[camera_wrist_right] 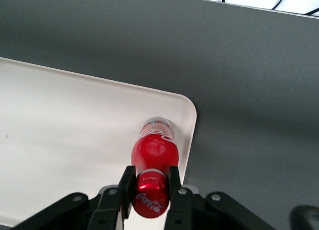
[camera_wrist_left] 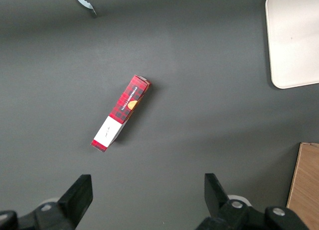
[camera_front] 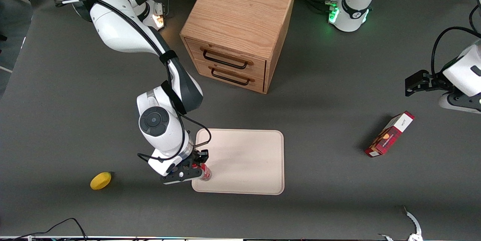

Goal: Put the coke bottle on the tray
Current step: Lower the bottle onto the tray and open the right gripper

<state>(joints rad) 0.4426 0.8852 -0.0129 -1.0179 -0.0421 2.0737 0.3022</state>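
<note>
We find the gripper [camera_wrist_right: 150, 192] pinching the coke bottle [camera_wrist_right: 153, 152] by the red cap, one finger [camera_wrist_right: 124, 187] on each side, and the bottle stands upright beneath it. Taking the tray [camera_front: 248, 158] as our landmark: the bottle is over the tray's corner nearest the front camera at the working arm's end, just inside the raised rim. In the wrist view its clear base appears to sit on or just above the tray floor; we cannot tell whether it is actually touching. The rest of the tray shows bare. A yellow fruit [camera_front: 100, 180] lies off the tray toward the working arm's end of the table, a red-and-white carton box [camera_front: 389, 134] lies well off the tray toward the parked arm's end, and a wooden cabinet [camera_front: 240, 26] stands farther from the front camera than the tray. We judge the task to be in its placing step, carriage done and release not yet made. The next move calls for confirming the base rests flat, spreading the fingers and lifting straight up, since the bottle stands near the rim and could tip.
</note>
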